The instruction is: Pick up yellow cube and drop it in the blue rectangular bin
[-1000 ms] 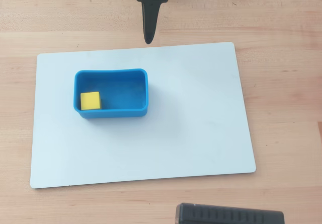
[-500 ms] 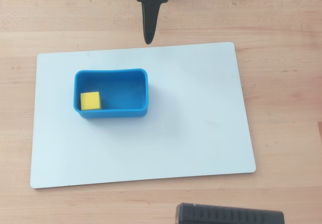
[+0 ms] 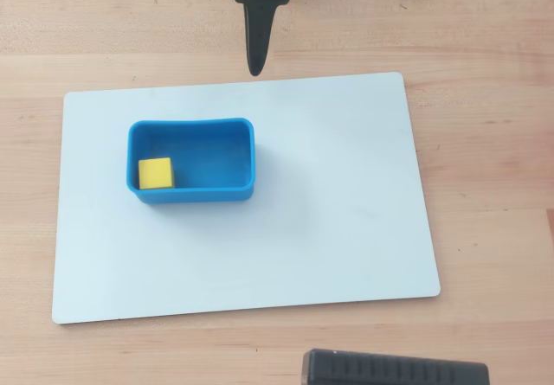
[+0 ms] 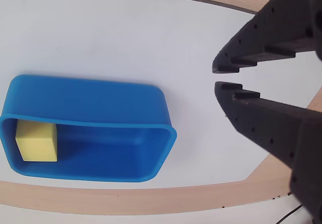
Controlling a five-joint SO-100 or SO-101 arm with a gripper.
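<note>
The fingers (image 4: 217, 78) entered the wrist view from the right edge, black, with stepped inner faces. Their tips stood a narrow gap apart, with white board visible between them, and they held nothing. In the overhead view the fingers (image 3: 254, 67) appeared as a single dark taper pointing down from the top edge, the tip over bare wood just short of the board's edge; that view could not show the gap.

The white board (image 3: 329, 195) lay flat on the wooden tabletop (image 3: 485, 143), beyond the fingertips as the overhead view showed them. The blue rectangular bin (image 3: 212, 195) sat upright on the board, past the fingertips and to their left in the overhead view, well apart from them. In the wrist view the bin (image 4: 90, 100) lay left of the fingers and slightly lower, clear of contact.

The yellow cube (image 3: 155, 174) rested on the floor of the bin, at the end farthest from the fingers and close against the bin's wall. The wrist view showed the cube (image 4: 36, 141) likewise at the bin's left end.

A black ribbed object (image 3: 394, 369) lay at the overhead view's bottom edge, on the far side of the board from the fingers.
</note>
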